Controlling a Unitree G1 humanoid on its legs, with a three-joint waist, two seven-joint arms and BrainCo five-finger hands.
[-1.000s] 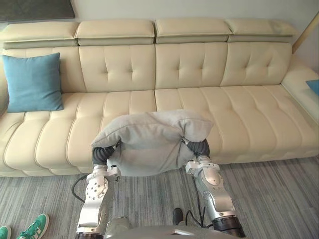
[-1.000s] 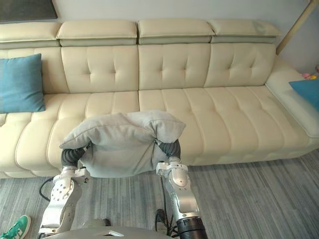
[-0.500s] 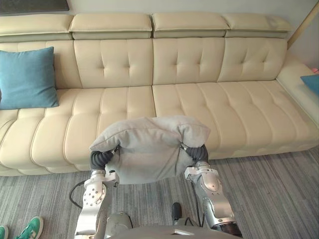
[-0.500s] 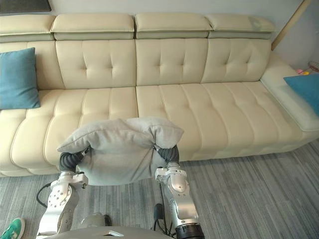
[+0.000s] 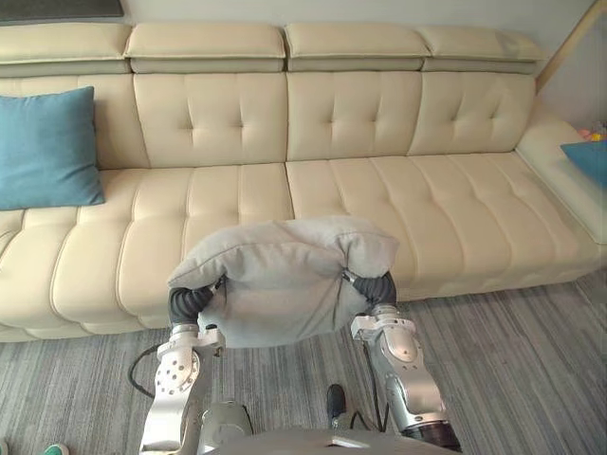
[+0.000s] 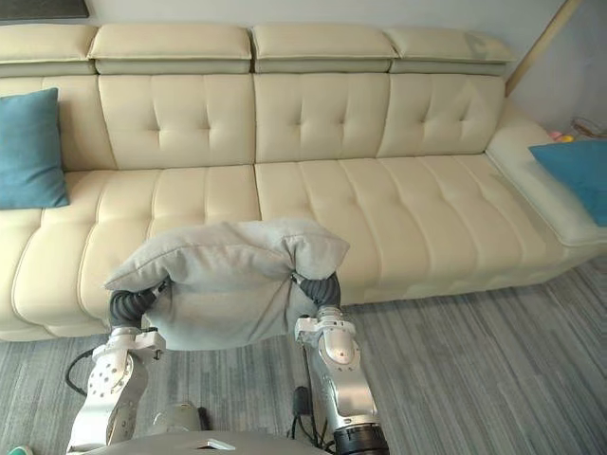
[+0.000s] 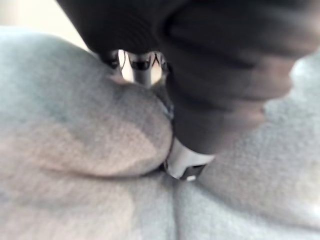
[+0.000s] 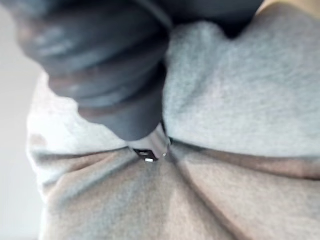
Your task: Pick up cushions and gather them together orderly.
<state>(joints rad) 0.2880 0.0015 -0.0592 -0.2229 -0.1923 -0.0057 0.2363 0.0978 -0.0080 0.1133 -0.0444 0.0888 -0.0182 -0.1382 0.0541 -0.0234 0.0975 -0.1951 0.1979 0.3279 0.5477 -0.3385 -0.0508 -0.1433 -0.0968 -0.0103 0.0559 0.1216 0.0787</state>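
**Asker:** Moved since a second ago?

**Describer:** Shifted as a whole, so camera motion rather than furniture. Cream tufted sofa slid slightly up and to the left of the frame. More of the teal cushion at the far right edge brought in. Grey cushion kept at lower centre, raised in front of the sofa's front edge, above the striped grey carpet.

**Asker:** Held how?

**Describer:** Clamped from both sides. Left hand at the lower left edge, right hand at the lower right edge, dark ribbed covers sunk into the fabric. Top of the cushion bulging out over both. Closed round the fabric or merely pressing against it: cannot tell, for either hand.

**Asker:** Other cushions?

**Describer:** Second teal cushion upright against the backrest at upper left, well apart from the grey one.

**Asker:** Likely trouble from here?

**Describer:** Probably a slip. Seemingly held by side pressure alone, so could drop onto the carpet short of the seat with any easing apart of the arms. Could also land crooked or far from the teal ones if released early, hardly an orderly gathering.

**Asker:** Brands, labels, writing?

**Describer:** None legible anywhere.
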